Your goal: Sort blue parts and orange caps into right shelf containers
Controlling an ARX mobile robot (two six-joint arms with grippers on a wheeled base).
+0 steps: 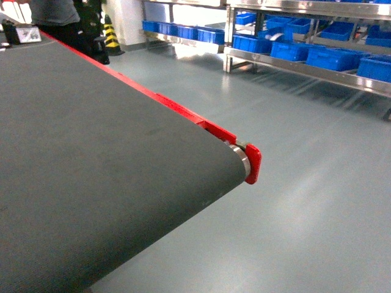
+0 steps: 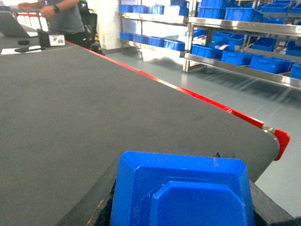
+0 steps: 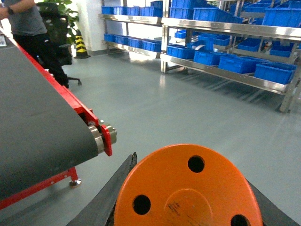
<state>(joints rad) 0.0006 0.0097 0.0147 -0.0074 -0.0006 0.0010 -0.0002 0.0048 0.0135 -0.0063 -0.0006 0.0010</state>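
In the left wrist view a blue part (image 2: 183, 190), blocky with a stepped top, fills the space between my left gripper's dark fingers (image 2: 101, 195); the gripper (image 2: 181, 209) is shut on it above the grey conveyor belt (image 2: 84, 108). In the right wrist view a round orange cap (image 3: 188, 190) with small holes sits clamped between my right gripper's fingers (image 3: 115, 181); that gripper (image 3: 188, 212) hangs over the floor beside the belt's end. The shelf (image 1: 305, 67) of steel holds blue containers (image 1: 333, 58) far across the floor. Neither gripper shows in the head view.
The belt (image 1: 91, 165) ends at a roller with a red guard (image 1: 252, 163). Open grey floor (image 1: 305, 183) lies between it and the shelves. A person (image 3: 26, 28) stands at the belt's far end, by a chair and a striped cone (image 1: 111, 36).
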